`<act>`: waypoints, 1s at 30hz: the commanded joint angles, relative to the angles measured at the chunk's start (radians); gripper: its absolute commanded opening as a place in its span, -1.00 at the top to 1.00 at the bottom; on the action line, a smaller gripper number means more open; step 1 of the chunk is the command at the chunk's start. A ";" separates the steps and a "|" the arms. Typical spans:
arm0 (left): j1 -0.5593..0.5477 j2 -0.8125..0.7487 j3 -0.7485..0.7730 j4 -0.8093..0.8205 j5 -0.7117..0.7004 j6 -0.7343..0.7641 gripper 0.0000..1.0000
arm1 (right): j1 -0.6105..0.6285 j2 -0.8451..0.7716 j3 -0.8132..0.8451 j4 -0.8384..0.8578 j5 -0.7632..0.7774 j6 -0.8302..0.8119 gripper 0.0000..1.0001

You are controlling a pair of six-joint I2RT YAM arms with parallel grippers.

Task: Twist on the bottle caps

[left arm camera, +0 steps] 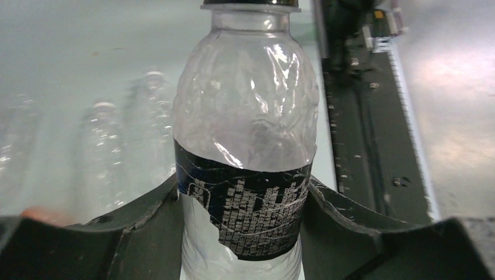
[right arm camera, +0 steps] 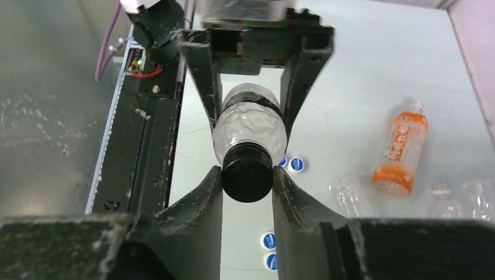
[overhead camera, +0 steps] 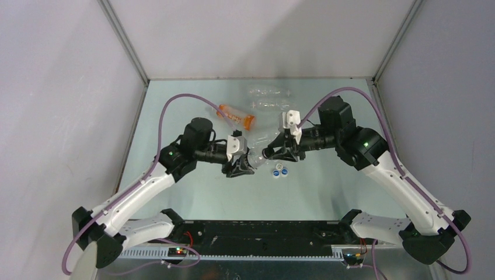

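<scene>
My left gripper [overhead camera: 245,165] is shut on a clear bottle [left arm camera: 245,122] with a torn black label, held above the table with its neck toward the right arm. In the right wrist view that bottle [right arm camera: 250,125] sits between the left fingers. My right gripper [right arm camera: 247,181] is shut on the black cap [right arm camera: 247,174], which sits on the bottle's mouth; from above the cap [overhead camera: 267,153] lies between the two grippers. Two blue-topped white caps [overhead camera: 280,171] lie on the table just below the right gripper [overhead camera: 274,153]; several show in the right wrist view [right arm camera: 268,240].
An orange-labelled bottle [overhead camera: 236,116] lies behind the left arm and shows in the right wrist view [right arm camera: 400,149]. Clear empty bottles [overhead camera: 269,98] lie at the back centre. The black base rail [overhead camera: 257,233] runs along the near edge.
</scene>
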 commanded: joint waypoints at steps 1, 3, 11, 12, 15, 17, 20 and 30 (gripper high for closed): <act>-0.086 -0.106 -0.028 0.276 -0.347 0.000 1.00 | 0.019 0.043 0.012 0.097 0.140 0.342 0.91; -0.143 -0.135 -0.065 0.343 -0.526 0.038 1.00 | 0.018 0.055 0.012 0.113 0.285 0.532 1.00; -0.391 -0.111 -0.178 0.612 -1.080 0.317 1.00 | -0.041 0.103 0.012 0.126 0.418 1.100 1.00; -0.415 -0.101 -0.185 0.641 -1.138 0.355 1.00 | -0.047 0.108 0.012 0.122 0.432 1.127 1.00; -0.441 -0.055 -0.195 0.676 -1.191 0.395 1.00 | -0.054 0.114 0.011 0.129 0.428 1.183 0.92; -0.439 -0.049 -0.202 0.679 -1.189 0.382 1.00 | -0.057 0.104 0.012 0.141 0.428 1.163 0.72; -0.392 -0.058 -0.190 0.582 -1.104 0.313 1.00 | -0.069 0.070 0.011 0.155 0.402 1.047 0.39; -0.099 -0.037 -0.006 0.009 -0.388 0.160 1.00 | -0.091 -0.057 0.011 0.128 0.195 0.398 -0.34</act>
